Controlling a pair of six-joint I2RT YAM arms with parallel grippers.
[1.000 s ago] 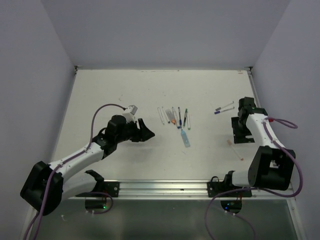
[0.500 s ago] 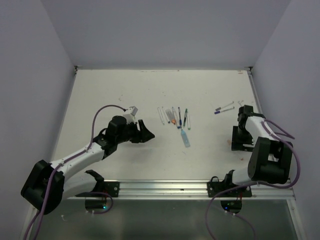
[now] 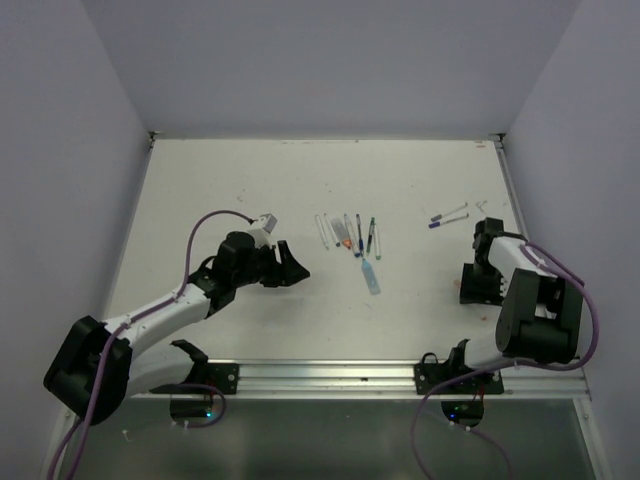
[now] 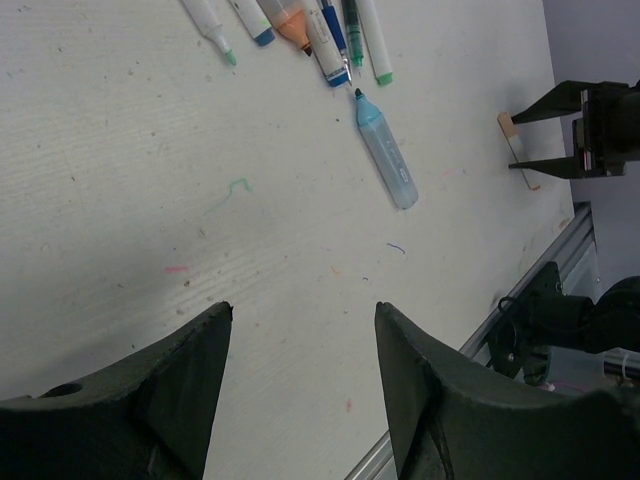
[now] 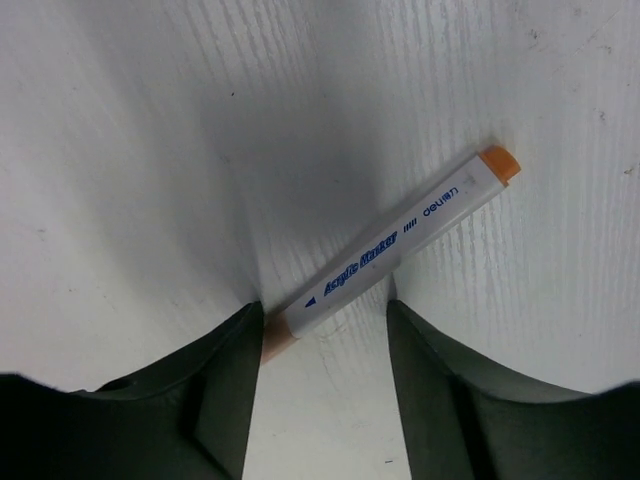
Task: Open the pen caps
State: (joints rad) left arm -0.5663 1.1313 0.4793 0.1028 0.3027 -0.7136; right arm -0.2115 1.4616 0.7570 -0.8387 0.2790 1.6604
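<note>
A white-barrelled pen [image 5: 395, 240] with an orange end [image 5: 498, 162] and a tan cap [image 5: 272, 335] lies on the table between the jaws of my right gripper [image 5: 322, 308]. That gripper is open; its left finger touches or nearly touches the cap. In the top view the right gripper [image 3: 478, 283] covers most of this pen. My left gripper [image 3: 295, 268] is open and empty over bare table, left of a row of several pens [image 3: 350, 233] and a light blue pen [image 3: 371, 276]. These also show in the left wrist view [image 4: 300, 25], the light blue pen [image 4: 385, 150] nearest.
Two more pens [image 3: 448, 216] lie at the back right, beyond the right gripper. The table's right edge [image 3: 515, 215] runs close to the right arm. A metal rail [image 3: 330, 375] runs along the near edge. Faint ink marks [image 4: 238, 185] dot the tabletop.
My right gripper has moved toward the near edge and come down over the orange-ended pen, jaws now either side of it. The left arm has hardly moved.
</note>
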